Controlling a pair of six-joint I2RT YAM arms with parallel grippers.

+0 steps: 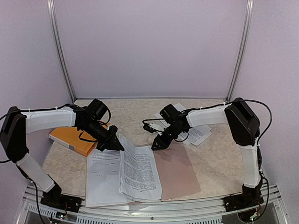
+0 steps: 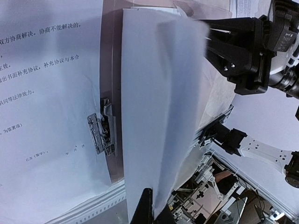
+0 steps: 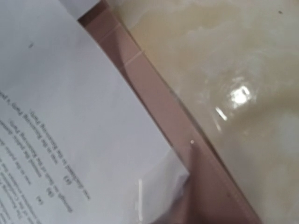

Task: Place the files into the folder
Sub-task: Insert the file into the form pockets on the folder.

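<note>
Centrally on the lilac-walled marbled surface, the open folder holds files; left end effector pinches one; right end effector: cannot tell.

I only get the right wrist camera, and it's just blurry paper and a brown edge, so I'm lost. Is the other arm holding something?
Observer: Yes. The left gripper is shut on a printed sheet, holding its far edge up off the open folder.
Operator: Are there more papers anywhere?
Observer: A small pile of sheets lies beyond the folder, under the right arm.
Operator: What holds papers inside?
Observer: A metal clip sits along the folder's spine, between the flat left sheet and the lifted one.
</note>
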